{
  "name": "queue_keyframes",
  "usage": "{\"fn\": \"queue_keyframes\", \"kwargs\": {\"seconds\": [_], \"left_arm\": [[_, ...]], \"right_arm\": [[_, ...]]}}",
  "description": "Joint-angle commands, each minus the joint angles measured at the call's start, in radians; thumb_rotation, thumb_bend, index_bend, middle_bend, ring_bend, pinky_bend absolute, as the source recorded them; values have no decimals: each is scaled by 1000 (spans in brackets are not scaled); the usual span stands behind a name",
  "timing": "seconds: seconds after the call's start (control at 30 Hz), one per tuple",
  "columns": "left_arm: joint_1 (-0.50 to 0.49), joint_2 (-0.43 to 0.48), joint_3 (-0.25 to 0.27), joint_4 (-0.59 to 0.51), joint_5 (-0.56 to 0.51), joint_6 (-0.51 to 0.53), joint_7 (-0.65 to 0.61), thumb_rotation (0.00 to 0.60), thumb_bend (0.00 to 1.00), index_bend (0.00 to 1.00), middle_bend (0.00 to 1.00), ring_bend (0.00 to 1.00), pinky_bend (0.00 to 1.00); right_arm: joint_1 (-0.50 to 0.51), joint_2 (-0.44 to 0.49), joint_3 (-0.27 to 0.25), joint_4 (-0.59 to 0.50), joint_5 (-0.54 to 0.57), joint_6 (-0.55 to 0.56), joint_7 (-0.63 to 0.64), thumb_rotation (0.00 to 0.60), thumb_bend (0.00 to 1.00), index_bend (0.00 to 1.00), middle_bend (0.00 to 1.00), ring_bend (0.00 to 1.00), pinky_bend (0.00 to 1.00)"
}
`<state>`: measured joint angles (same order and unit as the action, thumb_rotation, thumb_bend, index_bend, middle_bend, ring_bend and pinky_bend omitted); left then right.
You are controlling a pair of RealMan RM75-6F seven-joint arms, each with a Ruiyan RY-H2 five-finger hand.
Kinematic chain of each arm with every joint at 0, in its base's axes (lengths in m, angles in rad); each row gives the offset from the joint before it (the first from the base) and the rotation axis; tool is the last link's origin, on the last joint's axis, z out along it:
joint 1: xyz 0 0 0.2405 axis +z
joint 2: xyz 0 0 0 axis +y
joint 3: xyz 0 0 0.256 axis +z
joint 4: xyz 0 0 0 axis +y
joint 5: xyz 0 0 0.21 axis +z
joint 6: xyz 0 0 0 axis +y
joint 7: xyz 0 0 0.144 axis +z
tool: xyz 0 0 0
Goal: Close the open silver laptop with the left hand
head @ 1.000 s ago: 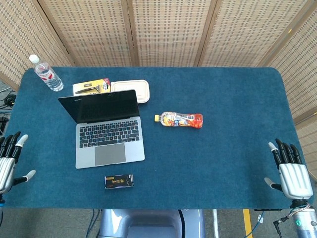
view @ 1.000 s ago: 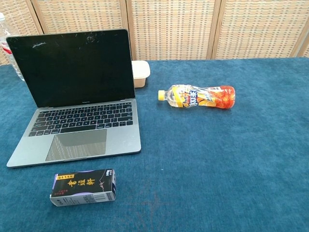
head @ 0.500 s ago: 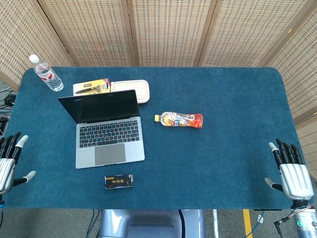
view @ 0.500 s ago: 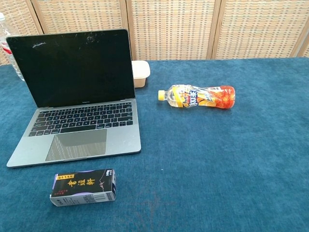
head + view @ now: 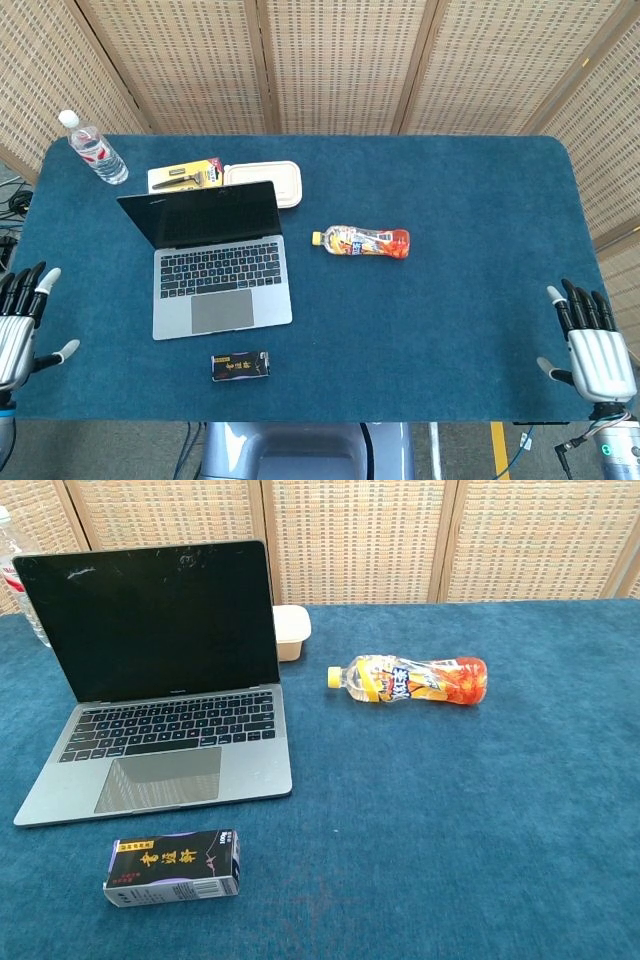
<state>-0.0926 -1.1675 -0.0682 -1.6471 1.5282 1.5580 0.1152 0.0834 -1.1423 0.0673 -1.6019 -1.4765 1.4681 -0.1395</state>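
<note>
The silver laptop (image 5: 215, 270) (image 5: 160, 720) stands open on the left part of the blue table, its dark screen upright and facing me. My left hand (image 5: 18, 325) hovers at the table's left edge, well left of the laptop, fingers spread and holding nothing. My right hand (image 5: 592, 345) is at the far right front corner, also open and empty. Neither hand shows in the chest view.
An orange drink bottle (image 5: 362, 241) lies right of the laptop. A small dark box (image 5: 240, 366) sits in front of it. Behind the laptop are a beige lidded container (image 5: 265, 181), a yellow packet (image 5: 184, 176) and an upright water bottle (image 5: 95, 148). Wicker screens back the table (image 5: 460, 300).
Both hands have shifted very slightly; the left a touch inward, the right a touch outward. The laptop and other objects have not moved.
</note>
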Motion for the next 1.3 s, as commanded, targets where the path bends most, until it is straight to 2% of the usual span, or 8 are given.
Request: {"fn": "queue_keyframes", "kwargs": {"seconds": [0.03, 0.2, 0.37, 0.63, 0.87, 1.0, 1.1, 1.3], "left_arm": [[-22, -24, -21, -18, 33, 11, -10, 600, 293, 5, 0, 0, 0], [-66, -14, -48, -72, 51, -18, 38, 600, 381, 6, 0, 0, 0], [-127, 25, -93, -151, 2, -100, 94, 600, 481, 8, 0, 0, 0], [-241, 104, -184, -252, -187, -284, 125, 600, 588, 37, 0, 0, 0], [-357, 160, -245, -308, -383, -427, 239, 600, 699, 65, 0, 0, 0], [-420, 165, -267, -314, -485, -477, 294, 600, 765, 68, 0, 0, 0], [-498, 137, -284, -290, -596, -525, 350, 600, 790, 68, 0, 0, 1], [-583, 103, -273, -267, -730, -524, 455, 600, 872, 88, 0, 0, 48]], "right_arm": [[1, -1, -2, -2, -5, -1, -5, 600, 0, 2, 0, 0, 0], [2, -2, -4, -3, -9, -2, -11, 600, 0, 2, 0, 0, 0], [1, 2, -2, -2, -4, -2, 0, 600, 0, 2, 0, 0, 0], [0, 6, -2, 0, -2, -3, 15, 600, 0, 2, 0, 0, 0], [4, 12, -2, -6, 5, -16, 18, 600, 0, 2, 0, 0, 0], [5, 11, -1, -6, 10, -21, 19, 600, 0, 1, 0, 0, 0], [9, 10, 1, -4, 15, -28, 24, 600, 0, 1, 0, 0, 0], [11, 8, 8, 2, 19, -27, 41, 600, 0, 2, 0, 0, 0]]}}
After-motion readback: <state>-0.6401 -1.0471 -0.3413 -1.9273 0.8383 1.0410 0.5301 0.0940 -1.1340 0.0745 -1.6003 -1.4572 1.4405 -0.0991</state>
